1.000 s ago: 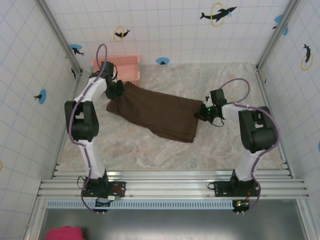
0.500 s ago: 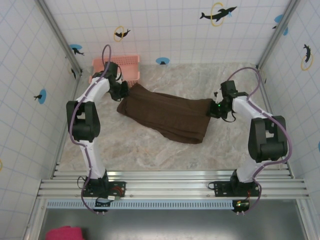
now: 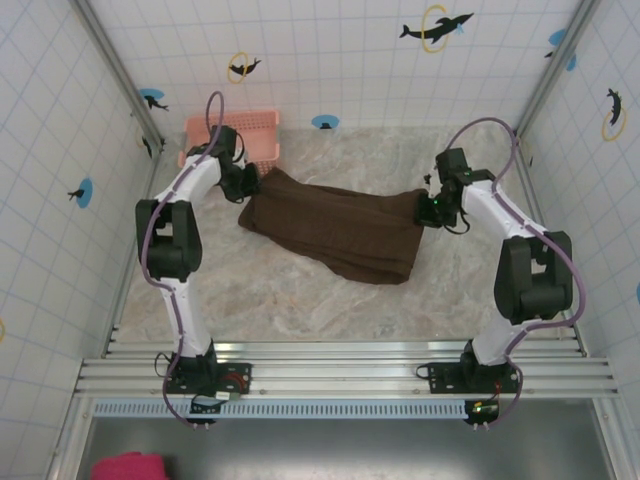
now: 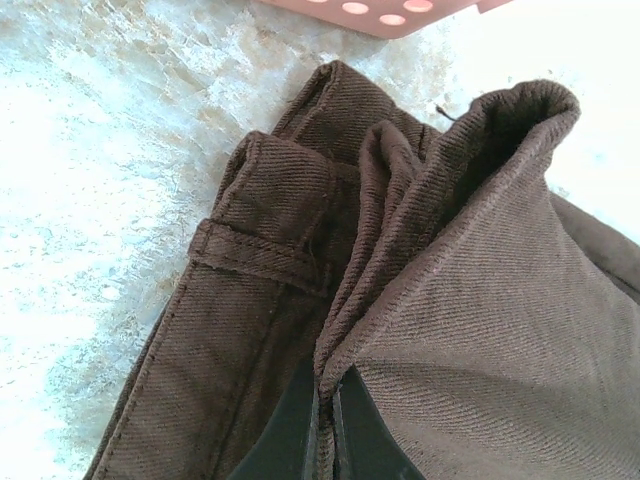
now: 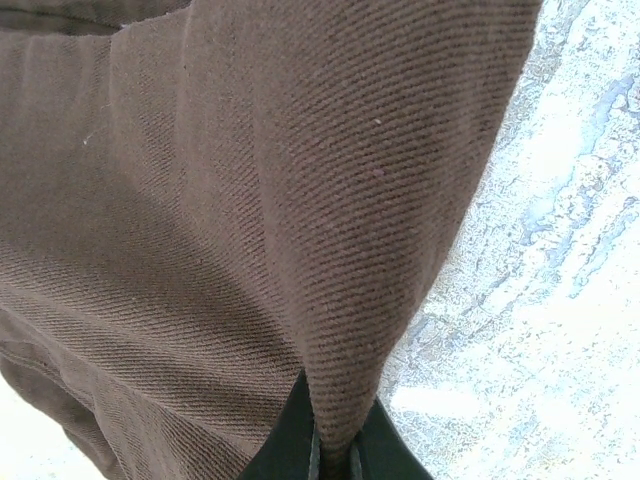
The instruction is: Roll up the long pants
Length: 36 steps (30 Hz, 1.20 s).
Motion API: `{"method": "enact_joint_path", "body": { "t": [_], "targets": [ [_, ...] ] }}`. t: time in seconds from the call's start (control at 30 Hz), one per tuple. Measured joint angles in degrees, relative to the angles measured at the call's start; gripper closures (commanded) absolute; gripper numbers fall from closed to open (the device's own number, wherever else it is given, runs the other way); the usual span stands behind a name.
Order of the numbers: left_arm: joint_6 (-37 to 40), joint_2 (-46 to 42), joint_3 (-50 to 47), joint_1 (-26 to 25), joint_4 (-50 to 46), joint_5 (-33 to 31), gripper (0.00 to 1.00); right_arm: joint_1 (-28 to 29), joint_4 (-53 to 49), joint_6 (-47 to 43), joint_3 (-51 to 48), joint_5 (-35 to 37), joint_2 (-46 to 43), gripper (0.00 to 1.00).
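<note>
The long pants (image 3: 335,230) are being held at both ends above the marble table (image 3: 300,300), just beside the pink basket (image 3: 240,135). The waistband (image 4: 280,180), with a belt loop (image 4: 255,258) on it, is lying at the end closest to the basket, near its front corner. The other end is lying well apart from the basket, toward the right arm. So the long axis of the pants is being drawn outward from the basket, slanting a little toward the near edge of the table.

A raised fold at the waistband end is being pinched by the left gripper (image 3: 252,184), whose fingers are closed on the cloth just beside the basket. The edge of the end far from the basket is being pinched in the same way by the right gripper (image 3: 428,208), also closed on the fabric. Whether hems or a fold are being held there cannot be told.

It is being judged that the roll must run along this axis, one end being turned toward the other. The left gripper is the nearer one to the basket end, and the right gripper to the end away from the basket.
</note>
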Motion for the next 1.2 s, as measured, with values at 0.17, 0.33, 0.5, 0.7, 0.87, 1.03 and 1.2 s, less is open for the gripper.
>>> {"method": "enact_joint_path", "body": {
  "t": [0.17, 0.33, 0.5, 0.7, 0.87, 1.03, 1.2],
  "targets": [
    [0.0, 2.1, 0.8, 0.0, 0.6, 0.0, 1.00, 1.0, -0.3, 0.0, 0.2, 1.4, 2.1, 1.00],
    [0.0, 4.4, 1.6, 0.1, 0.9, 0.0, 1.00, 1.7, -0.2, 0.2, 0.2, 1.9, 3.4, 0.64],
    [0.0, 6.6, 3.8, 1.1, 1.7, -2.6, 1.00, 1.4, -1.2, 0.4, 0.2, 4.3, 3.5, 0.24],
    [0.0, 8.4, 5.4, 2.3, 2.1, -3.7, 1.00, 0.4, -1.6, 0.2, -1.9, 5.5, 2.8, 0.24],
    [0.0, 9.5, 6.4, 2.3, 2.1, -3.7, 1.00, 0.9, -0.6, 2.1, -6.4, 3.7, 0.3, 0.24],
    [0.0, 10.6, 7.5, 2.3, 2.1, -3.7, 1.00, 4.7, 3.7, 5.8, -10.0, 0.8, -0.5, 0.25],
    [0.2, 11.3, 9.0, 2.3, 1.7, -3.7, 1.00, 7.8, 7.9, 9.0, -11.2, -1.2, -0.5, 0.29]
  ]
}}
